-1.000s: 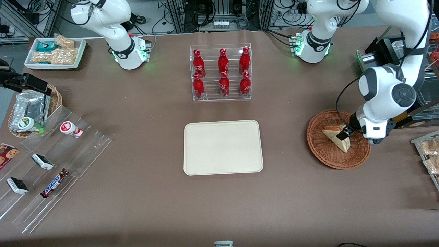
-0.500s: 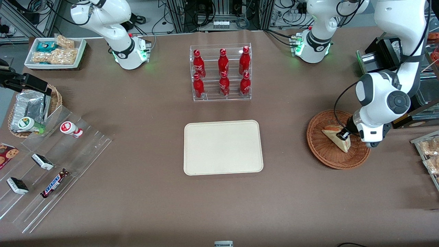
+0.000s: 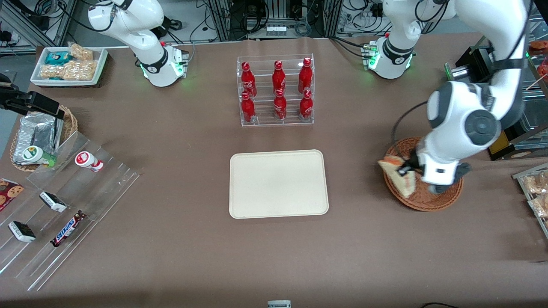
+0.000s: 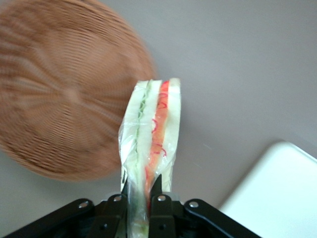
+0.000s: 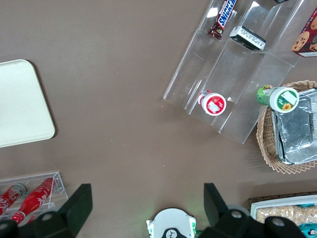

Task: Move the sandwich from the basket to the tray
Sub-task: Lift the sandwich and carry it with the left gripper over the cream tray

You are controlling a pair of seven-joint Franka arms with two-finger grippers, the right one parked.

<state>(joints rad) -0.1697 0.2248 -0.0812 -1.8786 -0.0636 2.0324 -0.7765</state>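
Your gripper (image 3: 404, 171) pinches the sandwich (image 3: 398, 176) between its fingers (image 4: 157, 201), holding it up over the basket (image 3: 421, 197) rim, with the tray (image 3: 278, 184) well apart toward the parked arm's end.

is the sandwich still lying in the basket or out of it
Out: the sandwich hangs lifted over the basket rim, clamped in the gripper, with table beneath it in the wrist view.

SNICKERS on the chocolate bar (image 3: 67, 229) in my clear stepped rack (image 3: 64, 205), Coca-Cola script on the red bottles (image 3: 278, 90)
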